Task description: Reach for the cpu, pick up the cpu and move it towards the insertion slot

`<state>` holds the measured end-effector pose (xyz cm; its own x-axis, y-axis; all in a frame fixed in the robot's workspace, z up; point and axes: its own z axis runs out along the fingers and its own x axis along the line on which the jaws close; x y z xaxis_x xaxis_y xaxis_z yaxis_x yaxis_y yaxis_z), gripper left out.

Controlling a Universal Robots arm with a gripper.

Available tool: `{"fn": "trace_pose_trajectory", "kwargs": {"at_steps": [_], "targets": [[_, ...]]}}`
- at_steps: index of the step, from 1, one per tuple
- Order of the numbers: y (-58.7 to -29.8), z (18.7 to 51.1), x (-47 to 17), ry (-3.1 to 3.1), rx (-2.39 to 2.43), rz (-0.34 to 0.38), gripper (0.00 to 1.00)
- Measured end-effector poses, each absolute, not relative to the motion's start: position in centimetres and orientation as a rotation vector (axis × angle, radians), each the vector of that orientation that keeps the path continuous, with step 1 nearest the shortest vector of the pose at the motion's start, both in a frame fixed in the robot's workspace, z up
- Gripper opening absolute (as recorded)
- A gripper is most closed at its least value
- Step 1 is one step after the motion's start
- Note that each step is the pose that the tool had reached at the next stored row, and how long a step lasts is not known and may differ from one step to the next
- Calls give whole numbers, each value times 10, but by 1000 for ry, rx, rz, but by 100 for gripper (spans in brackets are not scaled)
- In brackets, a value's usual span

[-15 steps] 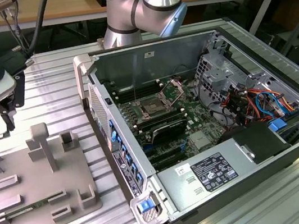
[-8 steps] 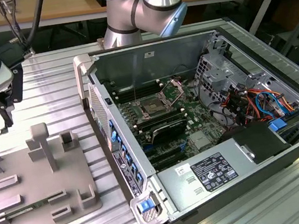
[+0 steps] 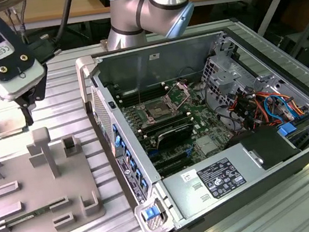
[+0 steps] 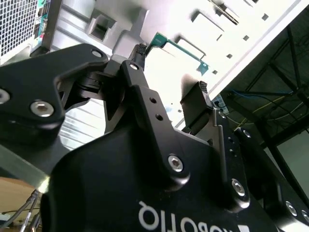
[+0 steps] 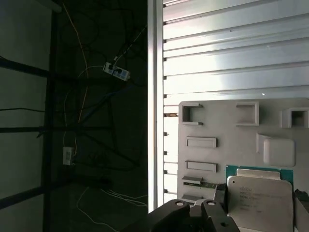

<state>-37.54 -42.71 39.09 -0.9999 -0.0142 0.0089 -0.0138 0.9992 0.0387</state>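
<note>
You are looking at a gripper that is clamping the cpu between its two fingers, one on each opposite edge. In the second wrist view the chip's green rim is showing between the black fingertips. In the first wrist view the cpu is hanging in front of the grey plastic tray, so the chip appears to be riding clear of the tray rather than resting in it. In the exterior view it is hovering near the edge of the table on the exterior view's left, just past the far edge of the tray. Judging from this, you are finding the reach and the pick-up already done, and the carry barely under way. The insertion slot is lying well apart from the chip, inside the open computer case that is occupying the table's middle and the exterior view's right. The slot's dark centre is showing and its wire bracket seems to be standing raised. Nearly the whole trip across the table, over the case wall and towards the socket, is what you are left with.
</note>
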Motion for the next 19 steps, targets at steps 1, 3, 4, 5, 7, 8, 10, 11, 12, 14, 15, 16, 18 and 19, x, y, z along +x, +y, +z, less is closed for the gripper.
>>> {"fn": "trace_pose_trajectory", "kwargs": {"at_steps": [1,3,4,5,7,8,10,11,12,14,15,16,18,19], "targets": [[-427,391,-372,-3132,22,-61,55],[-427,391,-367,-3132,22,-60,55],[-427,391,-365,-3132,22,-60,55],[-427,391,-363,-3132,22,-61,55],[-427,391,-359,-3132,22,-61,55],[-427,391,-356,-3132,22,-61,55],[-427,391,-355,-3132,22,-60,55],[-427,391,-355,-3132,22,-60,55],[-427,392,-354,-3132,22,-60,55],[-427,392,-349,-3131,23,-60,55],[-427,392,-347,-3131,23,-60,55],[-427,392,-344,-3131,22,-60,55],[-427,392,-335,-3129,22,-60,55],[-427,392,-331,-3128,22,-60,55]]}}
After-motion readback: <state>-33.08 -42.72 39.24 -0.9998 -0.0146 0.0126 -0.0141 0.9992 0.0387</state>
